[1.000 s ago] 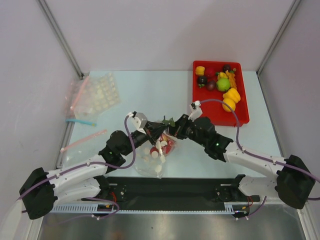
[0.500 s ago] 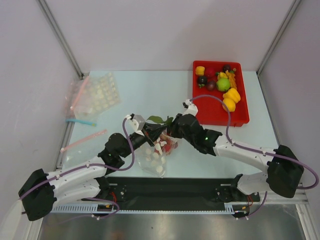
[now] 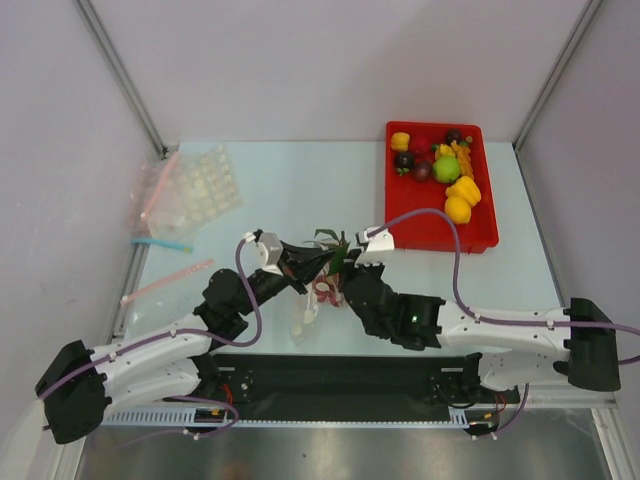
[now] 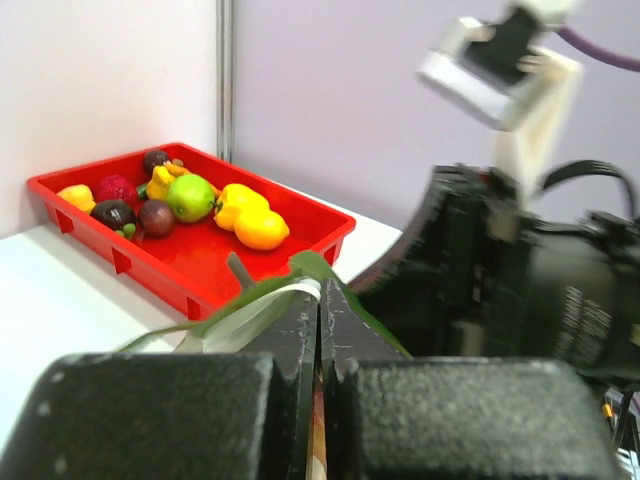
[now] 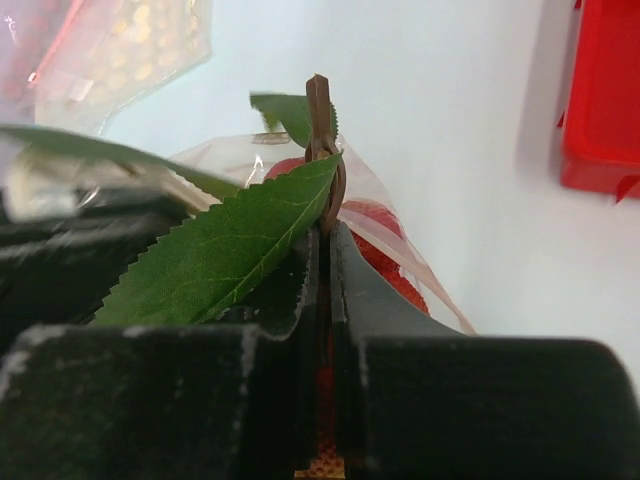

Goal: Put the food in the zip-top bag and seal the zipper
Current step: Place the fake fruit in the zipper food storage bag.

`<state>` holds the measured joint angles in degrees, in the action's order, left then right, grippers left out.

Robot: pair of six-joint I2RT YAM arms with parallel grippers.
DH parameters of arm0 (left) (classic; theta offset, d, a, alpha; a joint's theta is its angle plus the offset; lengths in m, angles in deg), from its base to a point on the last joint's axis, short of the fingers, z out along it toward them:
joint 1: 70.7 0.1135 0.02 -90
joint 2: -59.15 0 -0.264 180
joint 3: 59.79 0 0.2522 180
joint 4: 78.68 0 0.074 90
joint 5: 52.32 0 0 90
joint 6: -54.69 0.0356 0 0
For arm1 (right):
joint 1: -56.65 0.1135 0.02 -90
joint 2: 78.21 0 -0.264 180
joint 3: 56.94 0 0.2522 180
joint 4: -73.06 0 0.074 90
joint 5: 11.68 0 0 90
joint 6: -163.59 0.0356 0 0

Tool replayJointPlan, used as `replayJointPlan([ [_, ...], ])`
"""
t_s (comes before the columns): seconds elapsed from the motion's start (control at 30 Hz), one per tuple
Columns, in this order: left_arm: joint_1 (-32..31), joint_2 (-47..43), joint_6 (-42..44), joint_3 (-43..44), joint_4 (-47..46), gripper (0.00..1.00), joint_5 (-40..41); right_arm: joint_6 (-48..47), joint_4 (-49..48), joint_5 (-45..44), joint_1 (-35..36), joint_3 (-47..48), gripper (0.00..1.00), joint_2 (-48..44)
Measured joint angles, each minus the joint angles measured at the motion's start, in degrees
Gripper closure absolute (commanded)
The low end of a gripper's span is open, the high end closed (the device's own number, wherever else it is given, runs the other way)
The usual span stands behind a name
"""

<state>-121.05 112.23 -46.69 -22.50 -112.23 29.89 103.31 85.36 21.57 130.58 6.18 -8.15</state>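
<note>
Left gripper (image 3: 322, 258): black fingers pressed flat together on the mouth edge of the small clear, crinkly plastic zip-top bag (image 3: 308, 305). In the left wrist view a green leaf (image 4: 300, 270) and a whitish strip come out of the shut seam (image 4: 320, 310).
Right gripper (image 3: 340, 265): pressed together too, tip to tip with the left one, pinching the brown stem of the green leaves. In its wrist view a thin brown stem (image 5: 318, 130) with a serrated green leaf (image 5: 230, 240) stands up out of the seam (image 5: 322, 240).
Zip-top bag: in the near middle of the pale table (image 3: 300, 190), hanging down toward the near side from the left gripper. Whether its lower end touches the table cannot be told.
Food in the bag: small glossy red pieces (image 3: 327, 290) near the top, seen through the film (image 5: 375, 215), with pale bits lower down. Green leaves (image 3: 325, 236) stick out above the mouth.
Zipper: hidden at the pinched edge, so closed or not cannot be told.
Food outside the bag: glossy yellow peppers (image 3: 462, 195), a round green fruit (image 3: 446, 168), and dark purple and orange pieces, all in the red rectangular plastic tray (image 3: 440, 243) at the far right, well apart from the bag.
Far left: a white dimpled sheet (image 3: 205, 185) lies on clear bags with pink strips (image 3: 150, 190). Nearer lie a loose blue strip (image 3: 160, 243) and a loose pink strip (image 3: 165, 280).
</note>
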Motion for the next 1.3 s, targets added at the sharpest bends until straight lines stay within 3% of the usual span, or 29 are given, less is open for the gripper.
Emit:
replayJointPlan([
  [0.17, 0.0, 0.3, 0.4, -0.7, -2.0, 1.00, 0.0, -6.9, -6.2, -3.0, 2.4, -0.6, 0.92, 1.8],
  [0.43, 0.0, 0.5, 0.9, -2.9, -5.6, 1.00, -0.9, -9.3, -9.5, 8.5, 0.9, -3.4, 0.80, -0.2],
  [0.5, 0.0, 0.6, 0.9, -3.4, -6.9, 1.00, -1.4, -8.8, -11.1, 14.6, -1.0, -6.6, 0.84, -4.2],
  [0.53, 0.0, 0.7, 1.0, -3.5, -7.5, 1.00, -1.5, -8.2, -11.7, 18.4, -2.5, -8.1, 0.96, -6.4],
  [0.57, 0.0, 1.0, 1.0, -3.5, -8.3, 1.00, -1.6, -7.5, -12.0, 21.6, -4.0, -9.0, 1.00, -8.0],
  [0.77, 0.0, 4.0, 1.6, -4.8, -13.6, 1.00, -3.3, 1.1, -16.1, 45.9, -18.1, -11.4, 1.00, -12.0],
  [0.97, 0.0, 4.8, 2.8, -4.9, -14.6, 1.00, -6.5, 5.7, -18.8, 65.0, -20.8, -10.5, 1.00, -6.6],
  [1.13, -0.1, 2.8, 4.2, -5.0, -13.6, 0.99, -6.6, 6.3, -17.2, 72.3, -20.9, -5.4, 1.00, 0.8],
  [1.3, 1.1, 0.4, 6.2, -6.1, -12.2, 1.00, -3.2, 6.0, -12.7, 72.7, -21.0, 0.9, 1.00, 6.3],
])
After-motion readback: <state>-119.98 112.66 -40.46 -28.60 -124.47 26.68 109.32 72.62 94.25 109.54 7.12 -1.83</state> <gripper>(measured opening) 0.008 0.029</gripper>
